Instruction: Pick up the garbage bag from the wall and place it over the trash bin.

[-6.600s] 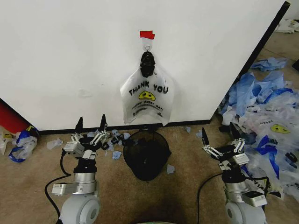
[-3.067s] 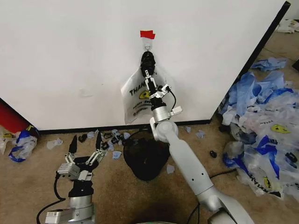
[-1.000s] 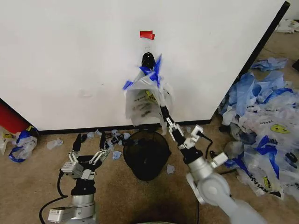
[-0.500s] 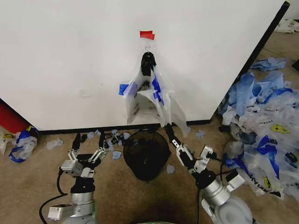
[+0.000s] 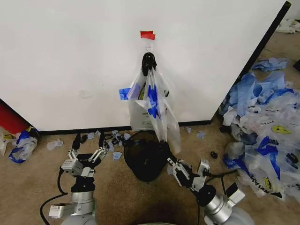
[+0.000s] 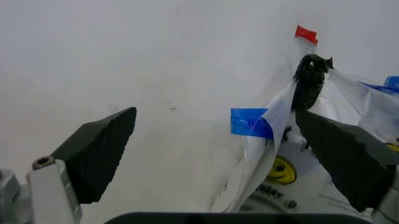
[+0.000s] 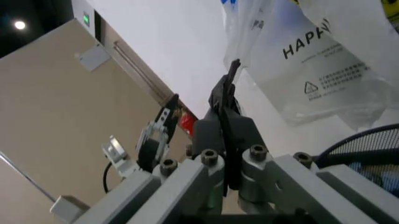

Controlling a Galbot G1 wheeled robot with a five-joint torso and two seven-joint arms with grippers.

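Head view, clock positions taken from the trash bin.

- Note at 12 o'clock the wall, a broad white panel with a black baseboard along the tan floor.
- Find at 3 o'clock, well apart, a heap of blue-and-white plastic bags spread over the floor.
- See the garbage bag at 12 o'clock, hanging on the wall from a dark bunched knot. Thin white plastic with blue edges, twisted and drawn out downward to a tip just above the 2 o'clock edge of the bin rim.
- Locate the trash bin, black wire mesh, standing on the floor just in front of the baseboard, directly beneath the bag.
- Observe the right gripper at 4 o'clock, just beside the bin rim and just under the bag's tip. Fingers pressed together in the right wrist view; cannot tell whether any plastic lies between them.
- Observe the left gripper at 9 o'clock, high above the floor, pointing toward the wall. Fingers spread wide apart, holding nothing.
- Note at 9 o'clock, far off, a red cylinder against the wall.
- Find small plastic scraps along the baseboard at 10 o'clock.
- See above the knot a small metal hook topped by a red tape strip.
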